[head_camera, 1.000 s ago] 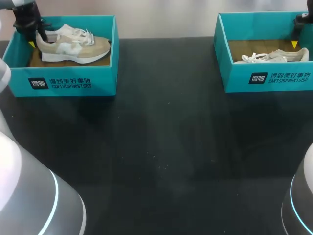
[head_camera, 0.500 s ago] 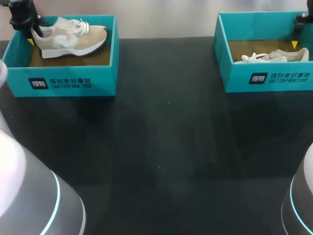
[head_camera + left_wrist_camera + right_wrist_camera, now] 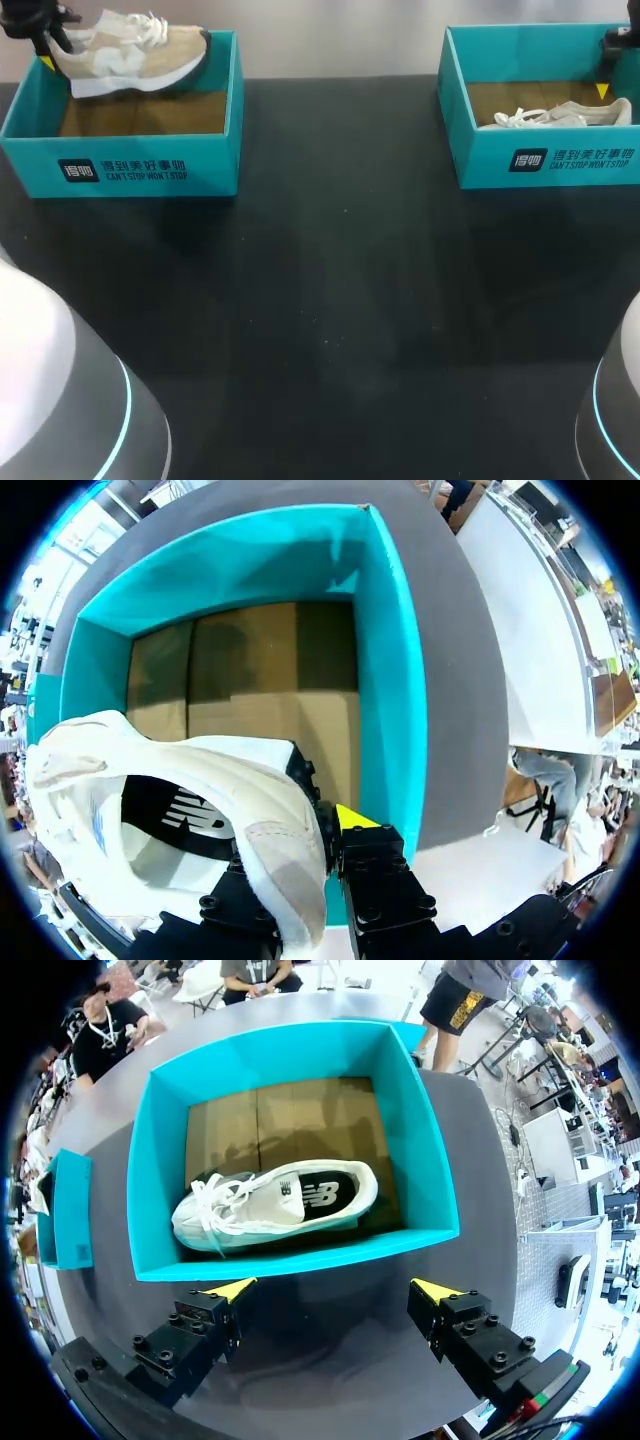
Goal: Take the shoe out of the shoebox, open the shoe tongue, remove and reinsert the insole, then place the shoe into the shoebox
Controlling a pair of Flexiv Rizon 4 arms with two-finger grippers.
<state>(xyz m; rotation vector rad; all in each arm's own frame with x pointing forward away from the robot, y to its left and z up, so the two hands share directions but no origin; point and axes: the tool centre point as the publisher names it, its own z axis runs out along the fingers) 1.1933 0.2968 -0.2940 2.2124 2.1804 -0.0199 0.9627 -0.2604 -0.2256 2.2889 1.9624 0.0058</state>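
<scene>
Shoe (image 3: 125, 55) over shoebox (image 3: 120, 165) far rim | left end effector (image 3: 305, 845) pinching heel | right end effector (image 3: 335, 1290) spread

A dark, matte tabletop (image 3: 330, 300) fills the head view, nearly black, with a straight far edge running across. Even overhead light leaves faint, cloudy pale patches on its middle, and a few tiny light specks show there. In the wrist views the same surface reads as flat mid-grey.

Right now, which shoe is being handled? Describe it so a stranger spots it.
On the black table, find the left teal box. The shoe hangs above it, heel pinched in the left claw; the other shoe lies inside the right box.
</scene>
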